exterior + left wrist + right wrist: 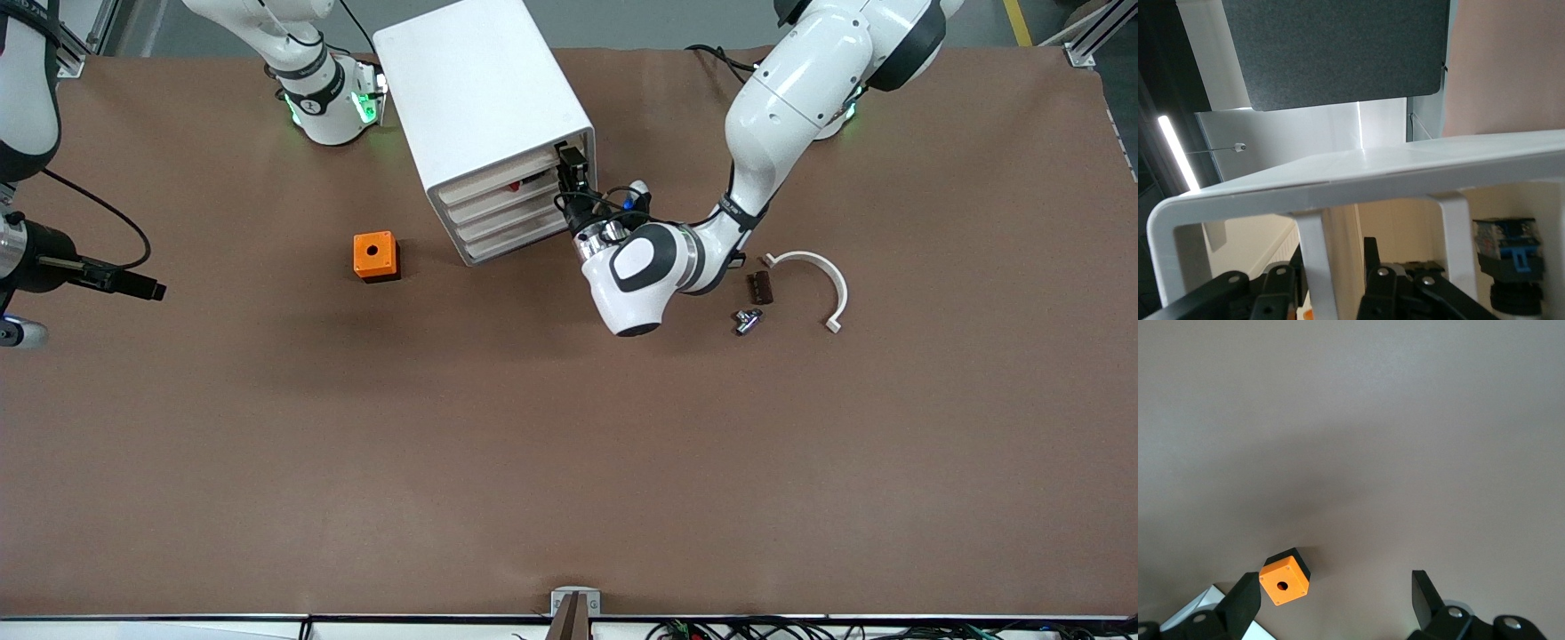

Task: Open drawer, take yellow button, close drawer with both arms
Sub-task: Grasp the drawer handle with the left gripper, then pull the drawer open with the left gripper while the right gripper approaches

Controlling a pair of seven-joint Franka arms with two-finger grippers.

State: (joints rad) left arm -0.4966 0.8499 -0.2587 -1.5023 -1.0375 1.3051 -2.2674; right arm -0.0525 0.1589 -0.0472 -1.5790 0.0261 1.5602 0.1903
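The white cabinet [480, 98] stands near the arms' bases, with its four drawers facing the front camera. My left gripper [569, 171] is at the top drawer [498, 185], at the corner toward the left arm's end. It is closing on a white upright bar [1315, 267] of that drawer's front. A small red-orange spot [516, 187] shows in the top drawer. Inside the drawer lies a black-and-blue part [1509, 252] that may be the button's body; no cap shows on it. My right gripper [151, 290] hangs open and empty over the table at the right arm's end.
An orange cube with a round hole [375, 256] [1285, 585] sits beside the cabinet toward the right arm's end. Near the left arm's elbow lie a white curved clip [813, 280], a small dark piece [759, 287] and a metal fitting [747, 321].
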